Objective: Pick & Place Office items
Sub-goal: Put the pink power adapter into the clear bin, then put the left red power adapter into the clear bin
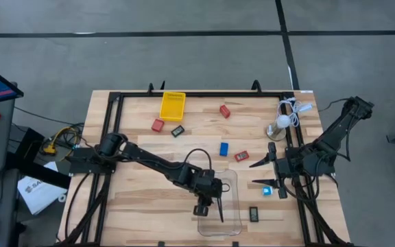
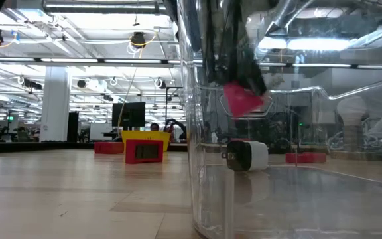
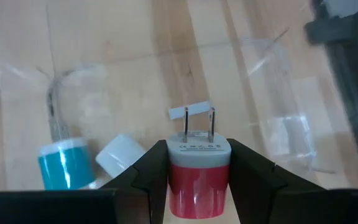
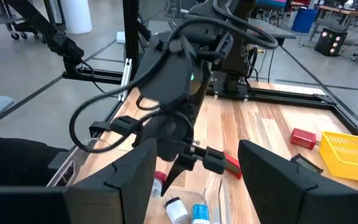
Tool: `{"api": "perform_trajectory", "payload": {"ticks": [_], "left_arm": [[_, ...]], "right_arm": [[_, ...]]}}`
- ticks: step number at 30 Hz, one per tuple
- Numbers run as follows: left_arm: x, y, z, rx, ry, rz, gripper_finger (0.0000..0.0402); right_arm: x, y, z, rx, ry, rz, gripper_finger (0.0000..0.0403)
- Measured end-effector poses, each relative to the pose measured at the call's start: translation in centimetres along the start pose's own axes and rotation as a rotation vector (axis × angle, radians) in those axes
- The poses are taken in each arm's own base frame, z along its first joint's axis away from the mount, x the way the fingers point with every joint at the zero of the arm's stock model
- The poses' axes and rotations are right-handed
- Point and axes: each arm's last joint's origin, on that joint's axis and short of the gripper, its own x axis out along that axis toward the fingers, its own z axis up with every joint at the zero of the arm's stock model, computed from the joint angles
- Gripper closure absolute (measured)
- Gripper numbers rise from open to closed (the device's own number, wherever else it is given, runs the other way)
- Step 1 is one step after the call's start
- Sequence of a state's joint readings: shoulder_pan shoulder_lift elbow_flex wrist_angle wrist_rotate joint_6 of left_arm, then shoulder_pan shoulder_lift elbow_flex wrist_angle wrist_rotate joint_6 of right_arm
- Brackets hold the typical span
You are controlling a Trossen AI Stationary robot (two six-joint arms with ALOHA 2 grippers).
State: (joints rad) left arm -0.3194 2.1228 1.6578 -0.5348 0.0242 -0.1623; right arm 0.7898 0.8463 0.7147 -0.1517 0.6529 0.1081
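Red plug (image 3: 197, 180) sits clamped between the fingers of my left hand (image 3: 197, 186), prongs forward, hanging above the clear bin (image 1: 230, 180) at the worktop's 6 o'clock edge. Below it, inside the bin, lie a cyan piece (image 3: 62, 163) and a white piece (image 3: 121, 157), side by side, so at least two items are already dropped in. From table height the plug (image 2: 244, 99) shows above a white adapter (image 2: 247, 155) resting on the bin floor.

My right hand (image 1: 266, 173) waits at about 4 o'clock, fingers wide and holding nothing, pointed toward the bin.

Plenty is left out on the worktop (image 1: 136, 206), I judge. One red block (image 1: 158, 125) and a black piece (image 1: 177, 130) lie near 11 o'clock, just beside the yellow tray (image 1: 172, 106). Another red block (image 1: 225, 110) lies at 12 o'clock. Toward the centre, a blue block (image 1: 223, 149) and a red piece (image 1: 241, 156) lie near each other. Close to my right hand there is a cyan-and-white bit (image 1: 268, 191), and a black piece (image 1: 254, 214) lies just beside the bin at 5 o'clock.

So this item is nearly placed, needing only the release, and roughly seven remain.
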Motion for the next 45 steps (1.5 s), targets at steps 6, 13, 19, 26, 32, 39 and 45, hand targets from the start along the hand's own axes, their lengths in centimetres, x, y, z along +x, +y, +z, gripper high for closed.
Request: {"api": "perform_trajectory", "payload": {"ticks": [6,13,19,26,32,39,45], "left_arm": [[1.1,-0.2,-0.2,-0.002,0.001,-0.002,0.0276],[1.4,-0.7,-0.5,-0.010,0.016,-0.006,0.0276],[1.3,-0.8,-0.5,-0.009,0.012,-0.007,0.0276],[1.3,-0.7,-0.5,-0.009,0.013,-0.006,0.0276],[1.3,-0.7,-0.4,-0.007,0.003,0.012,0.0214],[1.1,-0.7,-0.3,-0.002,-0.002,0.015,0.0220],[-0.7,-0.7,0.3,0.033,-0.044,0.049,0.0241]], "right_arm": [[0.7,0.5,-0.4,-0.012,0.027,-0.004,0.0181],[1.0,0.6,-0.6,-0.008,0.040,-0.008,0.0181],[0.9,0.6,-0.6,-0.007,0.038,-0.008,0.0181],[0.9,0.7,-0.6,-0.007,0.038,-0.007,0.0181],[0.9,0.7,-0.6,-0.007,0.038,-0.007,0.0181],[0.9,0.6,-0.6,-0.007,0.039,-0.007,0.0181],[0.9,0.6,-0.6,-0.010,0.042,-0.008,0.0181]]}}
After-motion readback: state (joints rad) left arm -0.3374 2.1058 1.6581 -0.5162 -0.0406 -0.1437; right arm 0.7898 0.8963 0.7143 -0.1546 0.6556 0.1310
